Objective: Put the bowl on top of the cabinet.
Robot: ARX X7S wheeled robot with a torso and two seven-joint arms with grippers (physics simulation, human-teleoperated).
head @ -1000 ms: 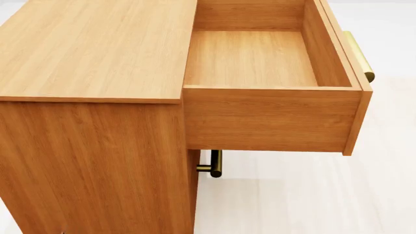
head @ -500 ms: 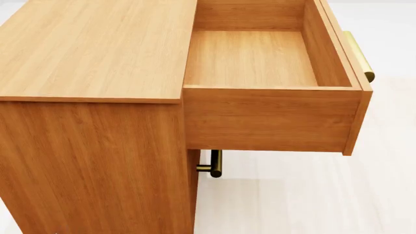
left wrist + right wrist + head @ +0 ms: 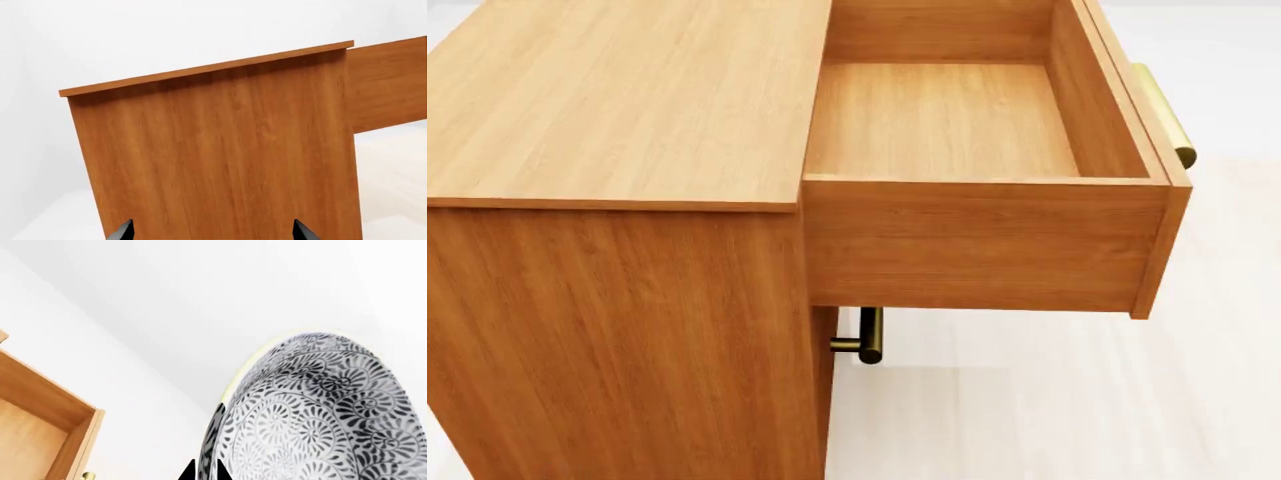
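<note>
The cabinet [image 3: 614,100] fills the head view, orange-brown wood with a flat top, and its top drawer [image 3: 961,130] is pulled out and holds nothing. Neither arm appears in the head view. In the right wrist view the bowl [image 3: 313,410], white with a dark floral pattern, is tilted on edge, and my right gripper [image 3: 205,472] is shut on its rim. The left gripper [image 3: 210,232] is open, its two dark fingertips spread wide in front of the cabinet's side panel [image 3: 220,160].
A brass bar handle [image 3: 1164,115] sticks out from the open drawer's front, and a second handle [image 3: 868,335] shows below the drawer. Pale floor [image 3: 1068,400] lies to the right of the cabinet. A corner of the drawer [image 3: 40,410] shows in the right wrist view.
</note>
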